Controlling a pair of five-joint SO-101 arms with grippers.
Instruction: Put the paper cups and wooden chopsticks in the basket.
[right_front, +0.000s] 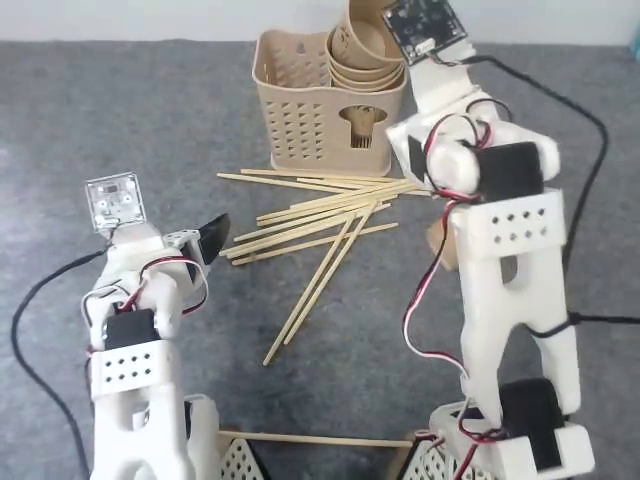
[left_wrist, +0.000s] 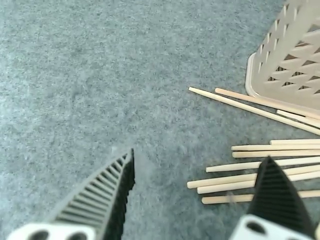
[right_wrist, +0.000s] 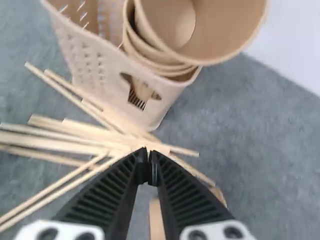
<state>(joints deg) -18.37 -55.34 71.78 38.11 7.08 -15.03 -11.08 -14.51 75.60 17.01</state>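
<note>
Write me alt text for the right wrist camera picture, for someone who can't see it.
The right gripper, jaws shut, points at a loose pile of wooden chopsticks lying on the grey table. Just beyond them stands a beige perforated basket holding a stack of paper cups.

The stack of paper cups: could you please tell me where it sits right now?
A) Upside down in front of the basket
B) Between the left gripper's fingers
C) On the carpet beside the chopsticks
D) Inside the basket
D: the stack of paper cups stands nested, mouths up, inside the basket, rising above its rim, while the chopsticks lie scattered in front of the basket.
</note>
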